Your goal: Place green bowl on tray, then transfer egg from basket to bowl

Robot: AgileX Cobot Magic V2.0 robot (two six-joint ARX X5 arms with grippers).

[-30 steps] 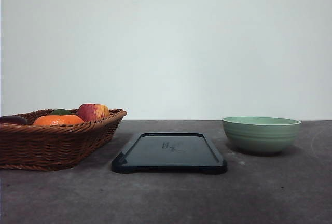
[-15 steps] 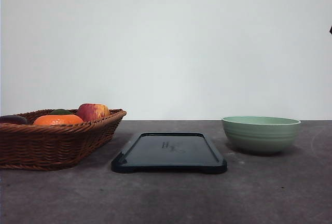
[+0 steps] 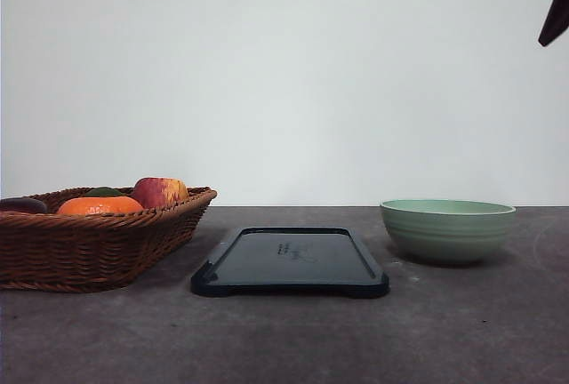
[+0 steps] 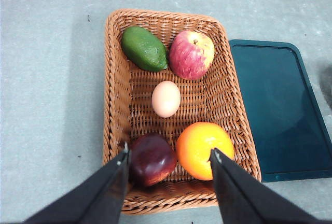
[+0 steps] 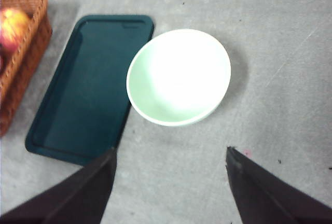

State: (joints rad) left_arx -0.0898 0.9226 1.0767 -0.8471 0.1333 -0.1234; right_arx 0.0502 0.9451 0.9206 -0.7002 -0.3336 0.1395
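Note:
The green bowl (image 3: 447, 229) (image 5: 179, 77) stands empty on the grey table, right of the dark tray (image 3: 290, 261) (image 5: 85, 94) and off it. The wicker basket (image 3: 89, 237) (image 4: 116, 105) sits left of the tray. Inside it lies the tan egg (image 4: 166, 98), between an apple and an orange. My left gripper (image 4: 170, 156) hovers open high above the basket's near end. My right gripper (image 5: 171, 154) hangs open above the table just beside the bowl; a dark edge of that arm (image 3: 556, 11) shows at the front view's top right.
The basket also holds a green avocado (image 4: 144, 48), a red-yellow apple (image 4: 191, 54), an orange (image 4: 204, 143) and a dark purple fruit (image 4: 151, 158). Bare grey table lies in front of the tray and right of the bowl. A white wall stands behind.
The right arm's dark edge has come into the front view at the top right. Bowl, tray and basket have not moved.

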